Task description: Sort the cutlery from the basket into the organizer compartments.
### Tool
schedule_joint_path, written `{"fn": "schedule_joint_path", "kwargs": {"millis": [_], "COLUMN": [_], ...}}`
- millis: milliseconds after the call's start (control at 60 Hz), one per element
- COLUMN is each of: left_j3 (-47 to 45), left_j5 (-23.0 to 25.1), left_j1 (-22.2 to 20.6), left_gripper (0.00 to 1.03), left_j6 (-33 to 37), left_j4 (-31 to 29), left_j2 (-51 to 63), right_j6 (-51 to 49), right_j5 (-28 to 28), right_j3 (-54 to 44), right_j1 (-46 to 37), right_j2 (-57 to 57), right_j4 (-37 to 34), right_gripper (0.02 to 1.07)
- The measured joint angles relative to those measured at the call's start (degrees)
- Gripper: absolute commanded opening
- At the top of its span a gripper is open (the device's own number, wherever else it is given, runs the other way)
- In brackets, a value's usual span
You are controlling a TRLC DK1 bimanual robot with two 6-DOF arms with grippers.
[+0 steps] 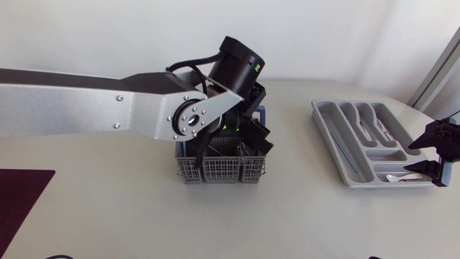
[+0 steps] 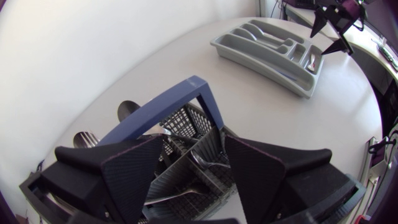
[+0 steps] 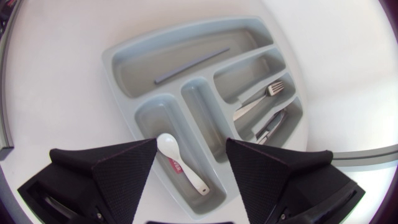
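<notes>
The grey cutlery basket (image 1: 221,169) with a blue handle (image 2: 163,109) stands mid-table. My left gripper (image 2: 194,167) hangs open right over it, fingers apart above a fork (image 2: 180,194) lying inside; a spoon bowl and a fork's tines stick up at the basket's far side. At the right lies the grey organizer (image 1: 336,137). My right gripper (image 3: 191,148) is open above its near end. Below it a white spoon (image 3: 181,163) lies free in a short compartment. A fork (image 3: 259,102) and another piece of cutlery (image 3: 271,126) fill narrower slots.
A thin light blue stick (image 3: 191,65) lies in the organizer's long compartment. A dark mat (image 1: 18,198) covers the table's left front corner. My left arm (image 1: 86,101) spans the table from the left edge to the basket. The right gripper (image 1: 417,155) sits near the table's right edge.
</notes>
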Motion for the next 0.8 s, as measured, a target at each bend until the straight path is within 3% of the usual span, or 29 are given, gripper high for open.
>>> {"fn": "schedule_joint_path", "kwargs": {"millis": [283, 800], "left_j3": [6.1, 15.6], "left_j5": [-4.3, -7.4], "left_j1": [-0.8, -1.3], "left_gripper": [0.59, 0.56], "left_j6": [-3.8, -8.0], "left_j4": [-12.5, -21.1], "left_j2": [6.0, 12.4], "right_j6": [9.5, 24.2], "right_j5": [-4.6, -4.9], "right_j3": [-10.3, -22.7], "right_j1": [5.2, 17.7], "right_j2": [-13.3, -33.7], "right_j4": [-2.4, -2.8], "right_gripper": [0.94, 0.94]}}
